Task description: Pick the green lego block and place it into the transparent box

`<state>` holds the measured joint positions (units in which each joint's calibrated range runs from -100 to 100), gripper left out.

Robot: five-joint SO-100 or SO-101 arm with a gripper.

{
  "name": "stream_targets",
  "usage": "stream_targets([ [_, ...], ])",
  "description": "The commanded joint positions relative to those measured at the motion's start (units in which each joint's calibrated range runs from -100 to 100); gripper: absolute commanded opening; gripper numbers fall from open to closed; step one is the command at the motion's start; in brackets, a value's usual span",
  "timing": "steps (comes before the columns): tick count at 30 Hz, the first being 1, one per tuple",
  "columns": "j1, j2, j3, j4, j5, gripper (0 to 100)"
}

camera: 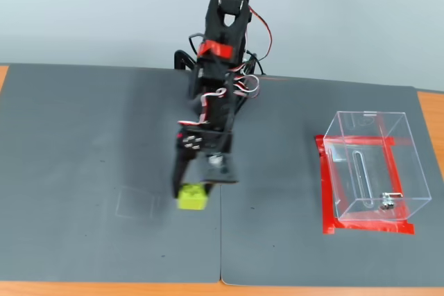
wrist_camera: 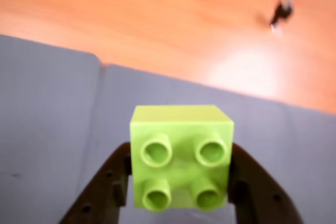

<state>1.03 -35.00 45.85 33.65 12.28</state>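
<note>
The green lego block [wrist_camera: 181,156] fills the lower middle of the wrist view, its four studs facing the camera, clamped between the two dark fingers of my gripper [wrist_camera: 178,182]. In the fixed view the green lego block [camera: 193,196] hangs at the tip of the black arm, well above the grey mat near its centre seam, with the gripper [camera: 194,192] shut on it. The transparent box [camera: 374,168] stands well to the right on a red-taped base, with a slot in one panel and a small metal fitting low on its front.
Two dark grey mats [camera: 83,171] cover the table, meeting at a seam [camera: 220,240]. Orange wood [wrist_camera: 157,19] shows beyond the mats. A faint square outline [camera: 137,202] marks the mat left of the block. The arm's base and cables [camera: 222,53] stand at the back.
</note>
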Motion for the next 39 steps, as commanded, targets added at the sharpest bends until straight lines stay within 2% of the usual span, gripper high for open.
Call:
stream_targets([
  [1,-7.26,-6.92,-2.74,0.29,0.09,11],
  [10,-26.06,-14.3,-2.83,-0.4,0.09,11],
  [20,-43.37,-12.43,-3.29,-0.4,0.09,11],
  [30,-50.45,3.93,-18.21,0.38,0.09,11],
  [39,-52.62,12.75,-23.37,0.38,0.09,11],
])
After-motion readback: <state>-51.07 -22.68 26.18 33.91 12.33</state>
